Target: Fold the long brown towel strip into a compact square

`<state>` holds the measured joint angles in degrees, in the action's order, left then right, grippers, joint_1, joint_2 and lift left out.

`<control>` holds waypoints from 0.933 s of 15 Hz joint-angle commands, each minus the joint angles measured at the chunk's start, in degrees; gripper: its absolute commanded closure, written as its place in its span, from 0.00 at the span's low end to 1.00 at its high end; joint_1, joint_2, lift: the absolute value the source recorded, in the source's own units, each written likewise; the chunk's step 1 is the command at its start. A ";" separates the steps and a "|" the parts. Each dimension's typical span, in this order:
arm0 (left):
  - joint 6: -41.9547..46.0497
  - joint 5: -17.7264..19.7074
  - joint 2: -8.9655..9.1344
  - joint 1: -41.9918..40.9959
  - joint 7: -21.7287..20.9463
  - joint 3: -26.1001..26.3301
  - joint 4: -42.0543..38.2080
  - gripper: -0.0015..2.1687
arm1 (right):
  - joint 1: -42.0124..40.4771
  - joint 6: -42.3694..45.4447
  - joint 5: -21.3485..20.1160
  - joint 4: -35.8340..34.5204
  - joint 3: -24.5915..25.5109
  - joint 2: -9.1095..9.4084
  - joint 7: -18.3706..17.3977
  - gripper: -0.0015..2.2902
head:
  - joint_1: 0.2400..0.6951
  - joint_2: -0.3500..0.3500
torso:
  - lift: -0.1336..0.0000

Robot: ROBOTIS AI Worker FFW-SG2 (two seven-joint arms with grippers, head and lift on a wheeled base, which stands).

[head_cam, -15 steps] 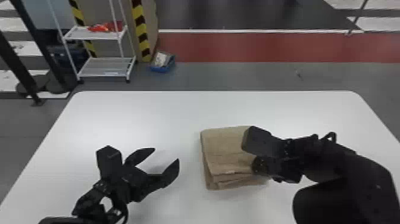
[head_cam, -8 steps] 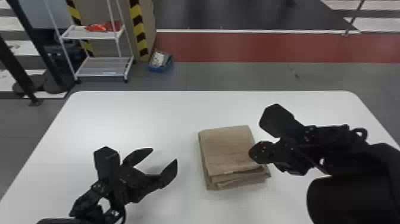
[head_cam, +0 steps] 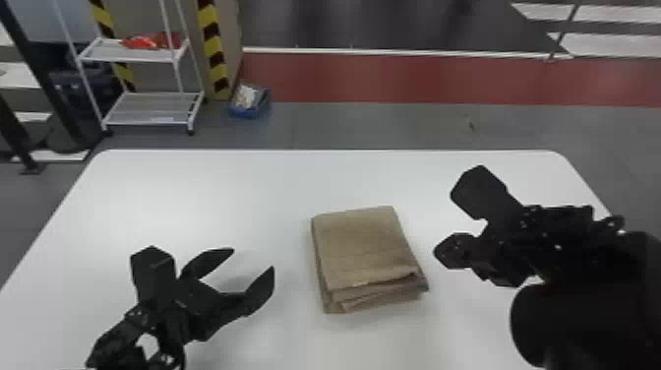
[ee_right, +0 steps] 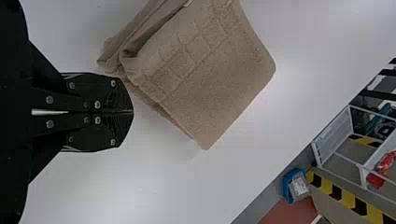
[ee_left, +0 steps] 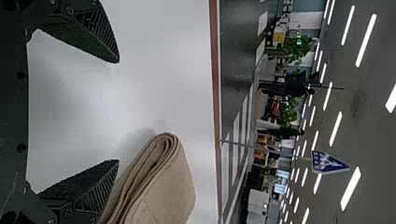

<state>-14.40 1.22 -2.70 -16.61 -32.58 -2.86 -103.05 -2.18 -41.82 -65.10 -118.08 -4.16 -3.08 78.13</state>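
Shelving (head_cam: 152, 107) stands beyond white table (head_cam: 196, 197), left end effector (head_cam: 253, 259) open, right end effector (head_cam: 441, 252) closed.

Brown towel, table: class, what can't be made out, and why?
- Head view: underside of the towel, beneath its own layers.
- Head view: near side of the table, cut off below.
- Head view: part of the table's right edge, behind the right arm.
- Left wrist view: part of the towel, cut off at the edge.
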 commanded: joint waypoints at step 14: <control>0.20 0.01 0.07 0.43 -0.03 -0.48 0.57 0.06 | -0.46 -0.15 -0.91 4.87 -5.60 0.97 0.19 0.74 | 1.00 0.48 | 0.07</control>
<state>-14.26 1.23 -2.65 -16.21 -32.61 -3.21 -102.58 -2.43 -41.87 -66.08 -113.20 -9.29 -2.37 78.13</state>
